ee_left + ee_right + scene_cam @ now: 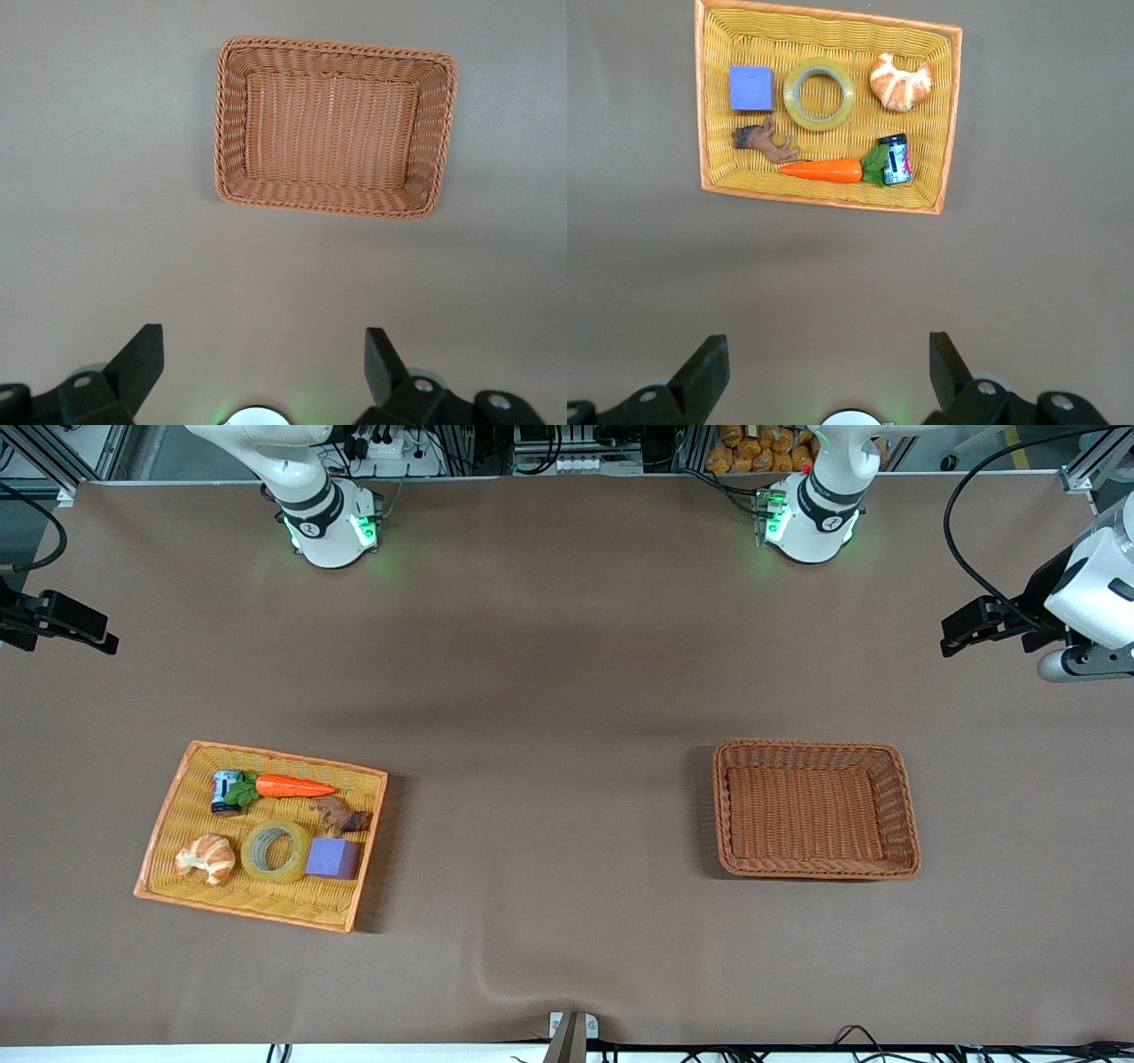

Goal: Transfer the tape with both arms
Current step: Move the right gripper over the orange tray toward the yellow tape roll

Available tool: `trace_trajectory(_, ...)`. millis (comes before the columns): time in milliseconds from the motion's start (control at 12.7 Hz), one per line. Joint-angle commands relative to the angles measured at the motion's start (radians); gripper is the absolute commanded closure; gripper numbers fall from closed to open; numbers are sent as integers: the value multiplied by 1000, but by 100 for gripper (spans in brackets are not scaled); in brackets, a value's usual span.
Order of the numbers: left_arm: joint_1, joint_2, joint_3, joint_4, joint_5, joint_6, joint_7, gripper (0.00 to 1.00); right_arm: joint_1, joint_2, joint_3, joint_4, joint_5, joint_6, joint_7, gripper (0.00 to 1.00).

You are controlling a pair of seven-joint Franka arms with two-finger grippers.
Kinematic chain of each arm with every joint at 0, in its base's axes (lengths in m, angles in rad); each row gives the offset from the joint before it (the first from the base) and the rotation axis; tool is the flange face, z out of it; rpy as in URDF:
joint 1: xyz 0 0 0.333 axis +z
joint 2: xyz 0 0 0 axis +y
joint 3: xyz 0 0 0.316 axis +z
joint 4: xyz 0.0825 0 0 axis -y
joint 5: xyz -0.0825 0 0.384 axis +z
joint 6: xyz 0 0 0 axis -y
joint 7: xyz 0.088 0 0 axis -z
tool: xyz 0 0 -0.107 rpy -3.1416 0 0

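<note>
The tape (pixel 276 876) is a yellowish translucent ring lying flat in a yellow tray (pixel 283 759) toward the right arm's end of the table, between a croissant (pixel 206 857) and a purple cube (pixel 333 858). It also shows in the right wrist view (pixel 819 124). My right gripper (pixel 828 354) is open and empty, high above bare table beside the tray; it also shows in the front view (pixel 97 636). My left gripper (pixel 264 354) is open and empty, high above bare table beside a brown wicker basket (pixel 337 46); it also shows in the front view (pixel 957 638).
The tray also holds a carrot (pixel 292 786), a small jar (pixel 226 791) and a brown toy animal (pixel 341 815). The wicker basket (pixel 815 746) stands empty toward the left arm's end. The brown tablecloth has a wrinkle (pixel 496 979) near the front edge.
</note>
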Motion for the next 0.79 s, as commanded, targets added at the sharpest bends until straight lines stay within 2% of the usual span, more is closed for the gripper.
trace_trajectory(0,2,7,1,27,-13,-22,18,0,1,4,0,3,5,3,-9,0)
trace_trajectory(237,12,42,7,67,-13,-19,26,0,3,4,0,3,3,2,-10,0)
trace_trajectory(711,12,48,1,49,-18,48,21,0,14,50,0,3,5,-9,-10,0)
